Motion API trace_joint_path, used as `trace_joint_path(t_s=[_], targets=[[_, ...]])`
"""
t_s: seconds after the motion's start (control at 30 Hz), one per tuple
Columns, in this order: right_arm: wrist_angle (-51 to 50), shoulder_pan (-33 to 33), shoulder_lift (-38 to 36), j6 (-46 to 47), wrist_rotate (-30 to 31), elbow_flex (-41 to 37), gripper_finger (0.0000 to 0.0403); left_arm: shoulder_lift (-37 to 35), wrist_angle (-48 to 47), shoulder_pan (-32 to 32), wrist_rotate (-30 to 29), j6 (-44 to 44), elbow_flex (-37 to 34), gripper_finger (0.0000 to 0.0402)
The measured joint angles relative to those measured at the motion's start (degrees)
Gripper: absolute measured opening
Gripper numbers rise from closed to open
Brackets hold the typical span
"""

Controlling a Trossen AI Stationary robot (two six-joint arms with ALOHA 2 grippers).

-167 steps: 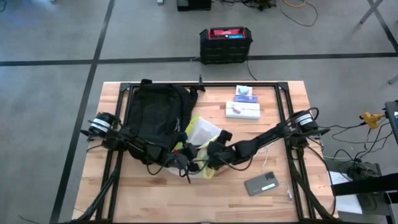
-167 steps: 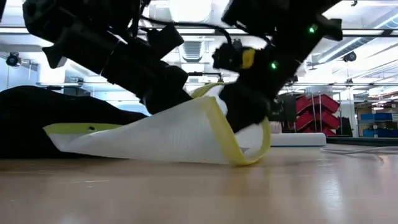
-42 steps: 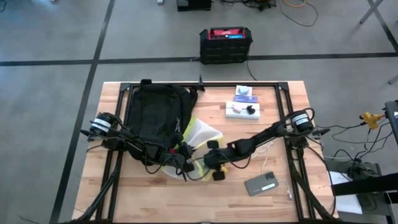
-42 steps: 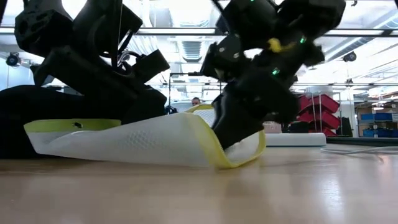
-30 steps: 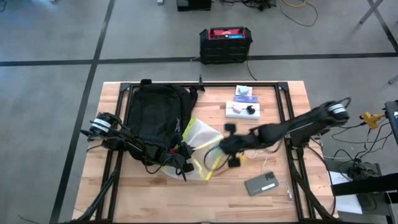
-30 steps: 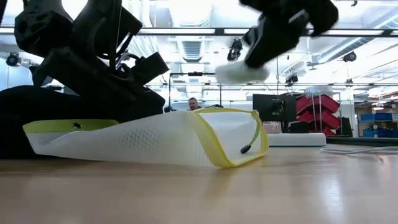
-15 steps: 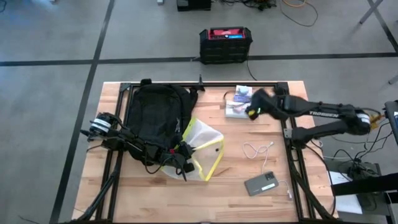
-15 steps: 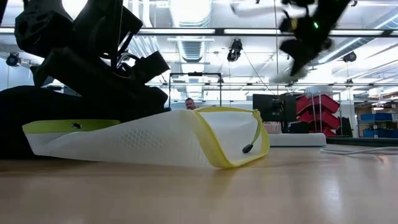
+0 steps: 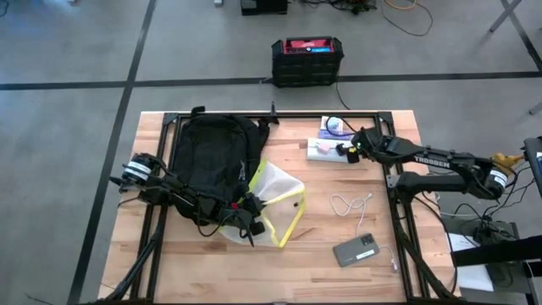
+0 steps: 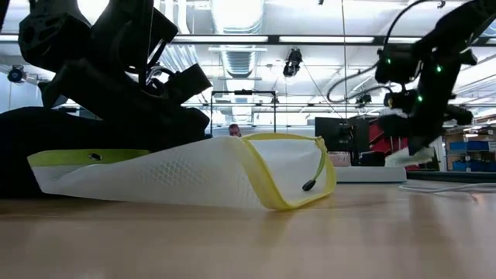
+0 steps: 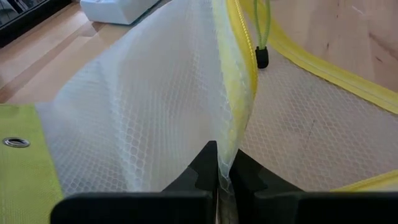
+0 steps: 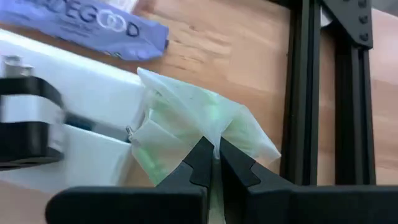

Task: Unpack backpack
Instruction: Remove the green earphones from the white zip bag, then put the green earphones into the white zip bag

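The black backpack (image 9: 212, 157) lies flat at the table's far left. A white mesh pouch with a yellow zip (image 9: 276, 203) rests on the table against its right side, mouth gaping toward the right (image 10: 291, 174). My left gripper (image 9: 246, 225) is shut on the pouch at its near left end. My right gripper (image 9: 347, 152) is shut on a small pale green packet (image 12: 202, 127) and hovers over a white box (image 9: 329, 151) at the far right. My left gripper pinches the pouch's mesh wall beside the yellow zip edge (image 11: 227, 163) between its two fingers, coming level from the pouch's near left end. That lip stands raised while the pouch's underside lies on the table. My right gripper pinches one edge of the crinkled pale packet (image 12: 210, 144) between its fingertips, slanting down from the table's right. The packet (image 10: 407, 157) sticks out past the fingers, just above the white box; whether it touches the box, I cannot tell.
A blue packet (image 9: 333, 127) lies behind the white box. A white cable (image 9: 351, 203) and a grey phone (image 9: 360, 250) lie on the near right of the table. Black frame rails (image 9: 391, 182) run along the table's sides and far edge.
My right gripper has carried the pale packet up from beside the pouch's mouth toward the table's far right, then come down low over the white box. The pouch has stayed put with its mouth open.
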Motion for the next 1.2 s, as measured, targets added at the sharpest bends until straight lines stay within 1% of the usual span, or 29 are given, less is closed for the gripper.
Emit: trace_joint_path(t_s=[0.17,0.27,0.37,0.57,0.63,0.7,0.8,0.9,1.0,1.1,1.2], targets=[[0.0,0.1,1.5,1.0,0.1,-1.8,0.0,0.0,0.0,0.0,0.1,0.0,0.0,0.0],[-0.1,0.1,2.3,-0.3,-0.1,-2.1,0.0015,0.0,0.0,0.0,0.1,-0.2,0.0,0.0],[-0.3,0.1,2.5,-1.0,-0.1,-1.9,0.0053,0.0,0.0,-0.2,0.1,-0.5,0.0,0.0],[-1.4,0.1,2.2,-1.8,-0.2,0.7,0.0166,0.0,0.1,-0.5,0.2,-0.6,0.0,0.0],[-1.2,0.1,2.2,-1.8,-1.4,0.9,0.0197,-0.2,0.1,-0.6,0.2,-0.6,0.2,0.0],[-1.3,0.1,2.5,-1.0,-3.2,0.8,0.0222,-0.9,0.1,-0.6,0.3,-0.3,0.9,0.0],[-1.3,0.1,3.4,0.0,-3.4,0.0,0.0243,-2.4,0.7,-0.6,0.3,2.4,2.2,0.0],[-0.7,0.0,4.8,0.4,-3.1,-0.7,0.0246,-3.3,0.0,-0.7,0.5,3.8,2.9,0.0],[-0.8,-0.1,6.7,0.4,-3.1,-2.0,0.0227,-6.2,-0.1,-0.9,2.3,5.5,3.7,0.0],[1.0,-0.1,8.1,0.4,-3.0,-3.0,0.0188,-9.2,-1.4,-1.6,4.2,6.8,3.7,0.0],[1.2,0.0,9.6,-0.3,-2.5,-3.3,0.0128,-11.9,-3.9,-2.8,5.9,10.0,3.6,0.0]])
